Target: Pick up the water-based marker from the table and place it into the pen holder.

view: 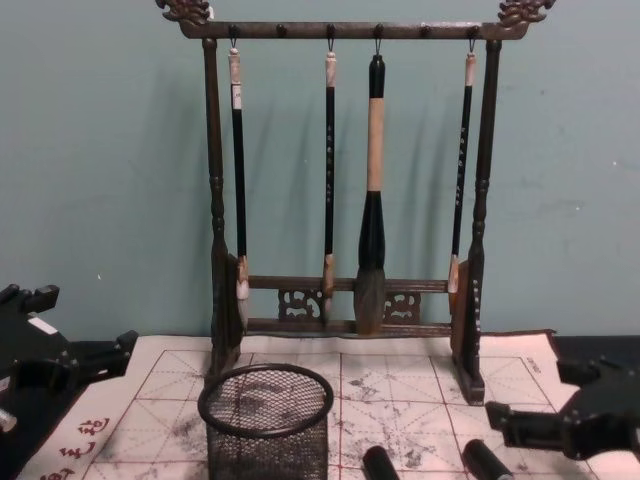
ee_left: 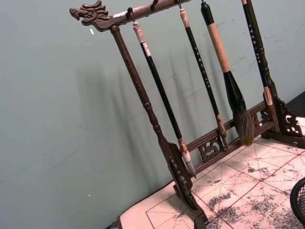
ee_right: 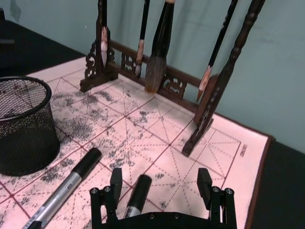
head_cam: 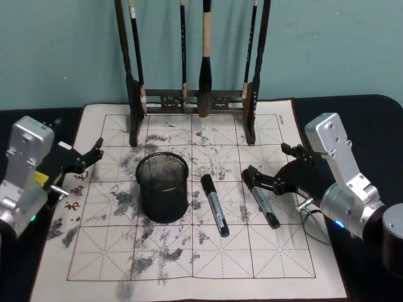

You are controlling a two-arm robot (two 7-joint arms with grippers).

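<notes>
Head view, counting things up: one black table [head_cam: 368, 116], and on it one big gridded practice mat [head_cam: 283, 251] covered in ink smudges. At the mat's far edge there's one dark wooden brush rack [head_cam: 189, 97] with four brushes [head_cam: 205, 63] hanging from it.

Two grippers. The right gripper [head_cam: 266, 160] is low over the mat's right side with its fingers spread apart, not clamped on anything. The left gripper [head_cam: 75, 138] sits at the mat's left edge, well away from everything, and its fingers look apart too.

One pen holder [head_cam: 162, 189], black mesh, stands upright left of the mat's middle.

Two markers, both lying flat on the mat to the right of the holder. The right-hand marker [head_cam: 265, 206] has its black cap end between the right gripper's fingers, closer to one finger [ee_right: 116, 180], though I can't tell if they touch. Its long axis runs from rack side to robot side, with the cap pointing toward the rack and the near end angling slightly right. The second marker [head_cam: 215, 205] lies roughly parallel, between that one and the holder, near the holder but not touching it.
</notes>
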